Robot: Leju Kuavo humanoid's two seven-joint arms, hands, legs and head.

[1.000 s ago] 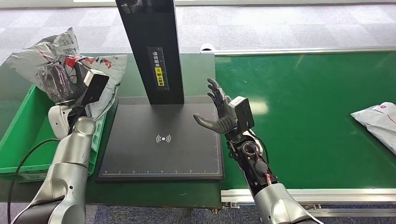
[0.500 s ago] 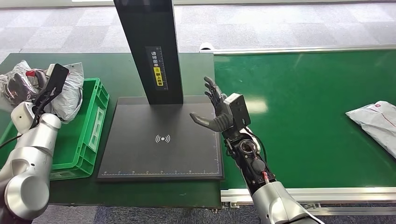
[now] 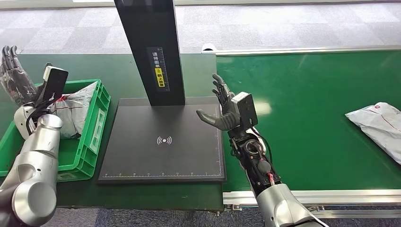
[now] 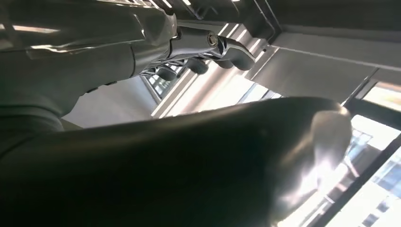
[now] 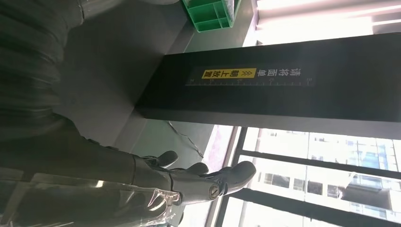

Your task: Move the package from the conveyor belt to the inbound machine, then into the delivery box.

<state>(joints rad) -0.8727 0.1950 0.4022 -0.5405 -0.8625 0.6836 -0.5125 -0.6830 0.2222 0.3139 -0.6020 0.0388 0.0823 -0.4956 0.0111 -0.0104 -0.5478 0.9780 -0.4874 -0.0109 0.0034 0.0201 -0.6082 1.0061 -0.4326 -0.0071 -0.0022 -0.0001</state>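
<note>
Judging the grey plastic mailer delivered into the green plastic crate, you have both the left hand and right hand spread empty, so reach for the white mailer on the green conveyor belt.

Package: grey crumpled poly mailer with red marks, lying slumped inside the box, a green crate just left of the machine, a black scan pad. Belt: green, right of the machine.

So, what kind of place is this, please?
Probably a parcel sorting station in a logistics or office building: a green conveyor belt carrying a grey mailer package, a black scanning platform with a tall post, and a green plastic crate holding another package.
</note>
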